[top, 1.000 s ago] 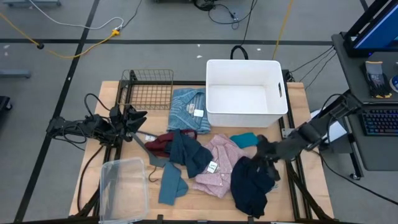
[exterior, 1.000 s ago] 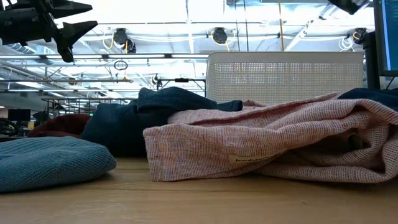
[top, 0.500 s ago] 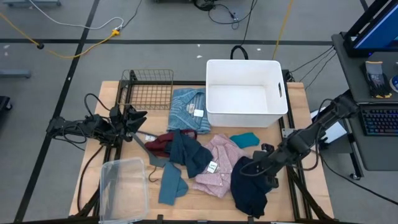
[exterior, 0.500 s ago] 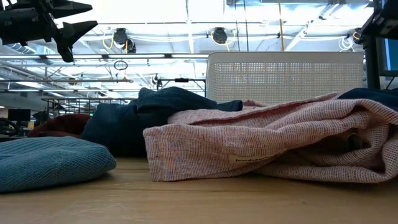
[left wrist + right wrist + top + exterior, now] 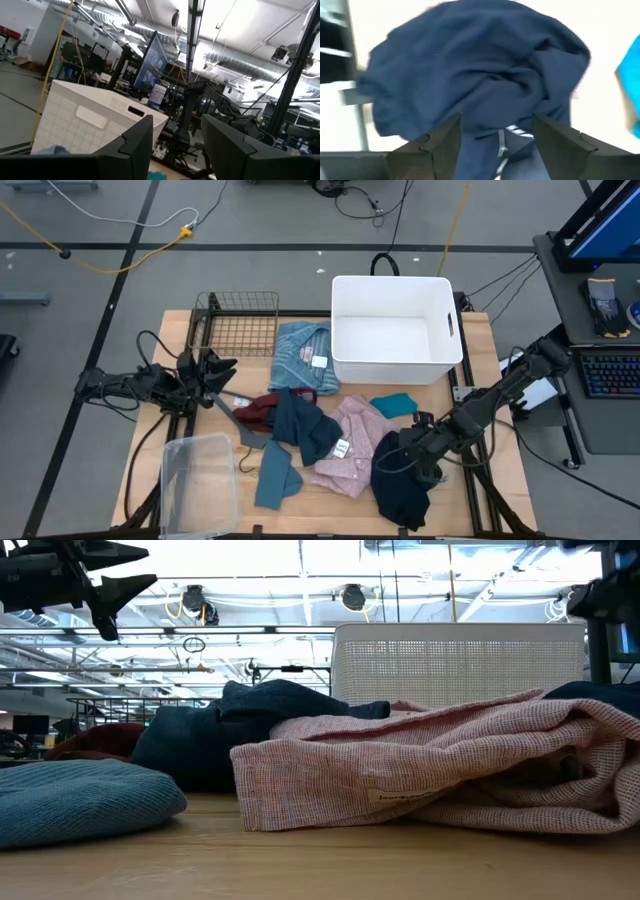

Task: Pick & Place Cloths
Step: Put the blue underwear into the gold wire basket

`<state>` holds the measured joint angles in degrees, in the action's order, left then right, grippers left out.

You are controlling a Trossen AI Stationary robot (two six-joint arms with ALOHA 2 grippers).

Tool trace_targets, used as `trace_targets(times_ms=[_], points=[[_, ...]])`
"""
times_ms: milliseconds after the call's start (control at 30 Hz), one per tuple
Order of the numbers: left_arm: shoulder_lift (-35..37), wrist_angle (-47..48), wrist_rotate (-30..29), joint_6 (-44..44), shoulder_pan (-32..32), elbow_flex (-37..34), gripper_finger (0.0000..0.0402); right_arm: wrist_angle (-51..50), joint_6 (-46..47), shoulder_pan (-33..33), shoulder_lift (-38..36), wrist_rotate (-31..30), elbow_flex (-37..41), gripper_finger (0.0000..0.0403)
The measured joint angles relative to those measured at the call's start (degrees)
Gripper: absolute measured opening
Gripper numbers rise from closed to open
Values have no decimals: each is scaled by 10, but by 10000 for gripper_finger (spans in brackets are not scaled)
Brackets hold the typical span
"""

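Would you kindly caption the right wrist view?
Right end effector, fingers open, poised over the crumpled dark navy cloth.

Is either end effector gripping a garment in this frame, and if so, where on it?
Nothing is held. The right end effector hangs open over the crumpled dark navy fabric garment; the left end effector is open and empty at the table's left side.

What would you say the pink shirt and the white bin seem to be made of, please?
Pink shirt: apparently a woven, matte fabric, maybe cotton or linen; the low view shows a fine grid weave and soft folds.
White bin: likely rigid plastic, smooth inside; its wall carries a fine perforated or dotted pattern in the low view.
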<state>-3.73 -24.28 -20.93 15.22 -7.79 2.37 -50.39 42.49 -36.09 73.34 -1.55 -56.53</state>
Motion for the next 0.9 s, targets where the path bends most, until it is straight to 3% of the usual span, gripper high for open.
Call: trace_targets(times_ms=[300, 500, 700, 900], points=[[0, 22, -1, 2, 0, 0, 170, 93, 76, 1, 6, 3, 89, 227], [0, 23, -1, 3, 0, 0, 170, 120, 108, 1, 6, 3, 107, 207], [0, 22, -1, 3, 0, 0, 170, 122, 121, 1, -4, 4, 107, 145], [0, 22, -1, 0, 0, 0, 170, 123, 124, 1, -14, 10, 107, 53]])
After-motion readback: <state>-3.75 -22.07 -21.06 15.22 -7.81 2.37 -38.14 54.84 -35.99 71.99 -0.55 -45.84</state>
